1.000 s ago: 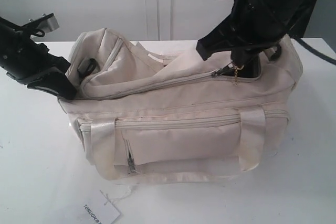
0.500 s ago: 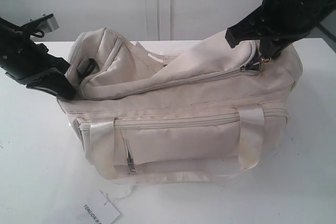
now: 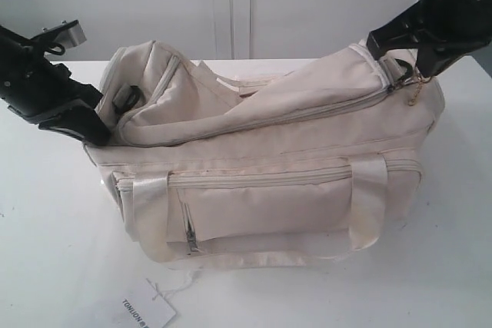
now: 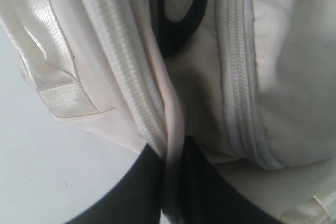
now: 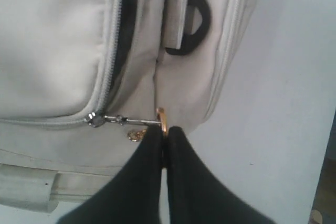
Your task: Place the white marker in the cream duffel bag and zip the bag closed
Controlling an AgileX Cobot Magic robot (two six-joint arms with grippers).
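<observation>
The cream duffel bag (image 3: 261, 182) lies on the white table, its front zip pocket facing the exterior view. Its curved top zipper (image 3: 307, 110) runs shut up to the slider (image 5: 94, 119) near the bag's right end. My right gripper (image 3: 413, 68) is shut on the gold keyring (image 5: 162, 120) that hangs from that slider, pulling it taut. My left gripper (image 3: 98, 130) is shut on a fabric edge (image 4: 167, 103) at the bag's left end, beside a black ring (image 4: 181, 19). The white marker is out of view.
A flat white paper tag (image 3: 147, 313) with black lettering lies on the table in front of the bag, tied by a thin string. Another black ring (image 5: 190, 18) sits at the bag's right end. A white wall stands behind the table.
My right gripper has travelled right along the bag top with the keyring, drawing the slider and closing the zipper behind it. The left gripper has stayed put.
</observation>
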